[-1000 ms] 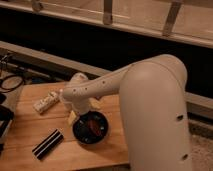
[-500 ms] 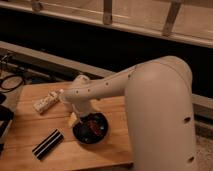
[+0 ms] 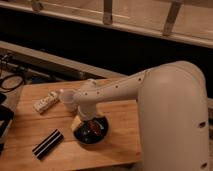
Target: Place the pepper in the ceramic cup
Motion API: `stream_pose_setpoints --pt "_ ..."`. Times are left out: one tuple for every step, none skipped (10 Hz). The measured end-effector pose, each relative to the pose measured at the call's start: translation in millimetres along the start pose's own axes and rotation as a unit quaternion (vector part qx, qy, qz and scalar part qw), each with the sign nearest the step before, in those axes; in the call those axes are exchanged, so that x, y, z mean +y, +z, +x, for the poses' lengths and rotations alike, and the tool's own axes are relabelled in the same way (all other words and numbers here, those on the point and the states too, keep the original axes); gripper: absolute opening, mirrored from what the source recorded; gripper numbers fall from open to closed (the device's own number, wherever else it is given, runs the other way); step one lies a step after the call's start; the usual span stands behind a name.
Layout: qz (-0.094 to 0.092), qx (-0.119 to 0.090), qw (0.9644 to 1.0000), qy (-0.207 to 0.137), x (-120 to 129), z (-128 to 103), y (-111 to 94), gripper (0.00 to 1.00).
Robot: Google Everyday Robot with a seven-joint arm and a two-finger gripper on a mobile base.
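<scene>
The white ceramic cup (image 3: 67, 99) stands upright on the wooden table (image 3: 125, 135), just left of my arm's wrist. A black round bowl (image 3: 90, 134) sits in front of it, and a dark red-brown shape inside it looks like the pepper (image 3: 96, 128). My gripper (image 3: 82, 120) hangs from the white arm, down at the bowl's left rim, between cup and bowl. The arm hides much of the gripper and part of the bowl.
A black striped flat bar (image 3: 47, 143) lies at the front left of the table. A white oblong object (image 3: 46, 103) lies left of the cup. Dark cables (image 3: 10, 80) sit at the far left. My big white arm body (image 3: 172, 120) fills the right side.
My arm's wrist has shifted slightly right and lower over the bowl's left side. The cup, bowl and bar have not moved.
</scene>
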Motion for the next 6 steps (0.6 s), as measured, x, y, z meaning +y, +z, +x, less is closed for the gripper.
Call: stream_pose_setpoints --pt "-0.006 -0.003 1.0 0.003 -1.7 1.1 -0.1 1.0" --pt "-0.012 -0.006 0.9999 0.004 -2.8 2.0 0.1 0.97" --pt "-0.016 -0.008 0.9998 0.006 -4.1 2.7 0.0 0.9" --pt "-0.022 -0.01 0.9997 0.008 -7.1 4.0 0.6 0.79" --pt "-0.031 -0.011 0.9994 0.011 -9.6 4.9 2.6 0.67" --pt "-0.038 -0.012 0.9991 0.014 -13.0 6.4 4.7 0.58"
